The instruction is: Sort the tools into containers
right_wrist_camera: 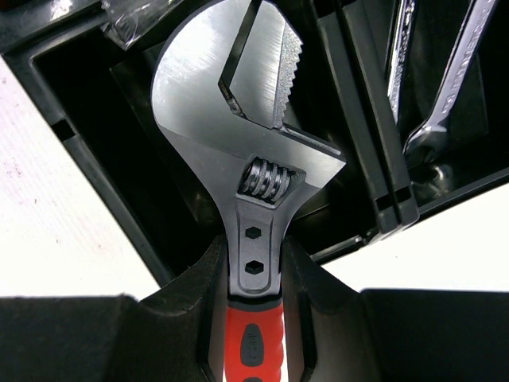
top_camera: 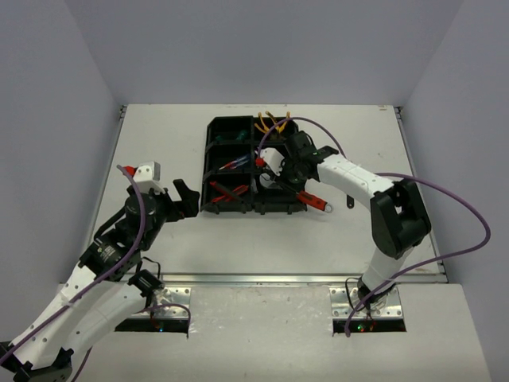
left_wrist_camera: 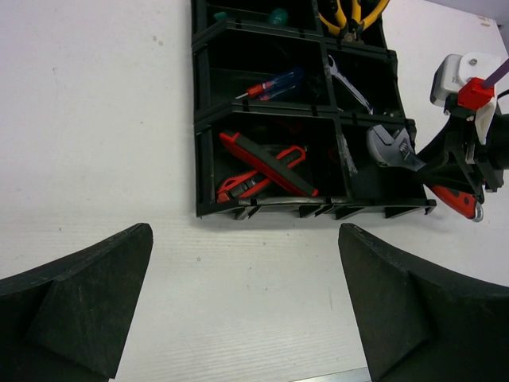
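The black organizer tray (top_camera: 254, 210) lies at mid-table. My right gripper (top_camera: 284, 175) is shut on the red-handled adjustable wrench (right_wrist_camera: 242, 111). It grips just below the silver head, which hangs over the tray's near right compartment. The red handle (top_camera: 308, 198) sticks out past the tray's near right corner. The wrench (left_wrist_camera: 390, 147) and the tray (left_wrist_camera: 318, 209) also show in the left wrist view. My left gripper (top_camera: 188, 199) is open and empty, left of the tray and well above bare table (left_wrist_camera: 246, 306).
Yellow pliers (left_wrist_camera: 348, 14) fill the far right compartment, with a green handle (left_wrist_camera: 277, 16) far left. A blue and red screwdriver (left_wrist_camera: 274, 82) lies mid left and a silver wrench (left_wrist_camera: 348, 79) mid right. Red-black tools (left_wrist_camera: 266, 163) lie near left. A purple cable (top_camera: 445, 195) loops right.
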Tool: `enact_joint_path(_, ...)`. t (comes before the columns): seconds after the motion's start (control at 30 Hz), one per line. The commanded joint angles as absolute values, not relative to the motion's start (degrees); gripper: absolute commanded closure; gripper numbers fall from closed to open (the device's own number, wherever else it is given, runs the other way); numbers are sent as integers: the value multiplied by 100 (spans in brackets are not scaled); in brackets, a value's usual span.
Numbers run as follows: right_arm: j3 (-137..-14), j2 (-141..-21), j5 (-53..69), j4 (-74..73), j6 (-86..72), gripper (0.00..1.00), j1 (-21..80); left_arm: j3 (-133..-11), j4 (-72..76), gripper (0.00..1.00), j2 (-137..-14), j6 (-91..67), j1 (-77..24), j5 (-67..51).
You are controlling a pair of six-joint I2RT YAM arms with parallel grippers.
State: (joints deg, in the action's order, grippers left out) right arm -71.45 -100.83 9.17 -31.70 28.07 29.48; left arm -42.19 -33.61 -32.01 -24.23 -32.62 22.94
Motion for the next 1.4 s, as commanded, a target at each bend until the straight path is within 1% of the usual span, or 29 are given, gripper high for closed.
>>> enact_joint_path(0.0, -7699, -10046, 905, -2797, 3015, 84, 2997, -4219, -3164, 0, -3217, -2399, -3319, 2338)
enact_joint_path(0.4, -7728, -10290, 1151, -2810, 3131, 84, 3006, -4219, -3173, 0, -3219, -2408, -3320, 2355)
enact_joint_path(0.67, -7885, -10475, 1114, -2872, 3104, 80, 3022, -4228, -3173, 0, -3243, -2406, -3322, 2354)
enact_joint_path(0.83, -8052, -10708, 817, -3000, 3075, 77, 3051, -4219, -3172, 0, -3226, -2408, -3314, 2355)
enact_joint_path(0.93, -8086, -10793, 766, -3075, 3022, 68, 3067, -4219, -3164, 0, -3244, -2399, -3322, 2338)
enact_joint_path(1.03, -8086, -10802, 783, -3059, 2989, 64, 3068, -4219, -3164, 0, -3252, -2399, -3322, 2329)
enact_joint_path(1.2, -8115, -10837, 776, -3075, 2950, 62, 3088, -4220, -3157, 0, -3268, -2399, -3322, 2329)
enact_joint_path(1.37, -8185, -10787, 680, -3056, 2849, 55, 3120, -4219, -3155, 0, -3253, -2391, -3314, 2320)
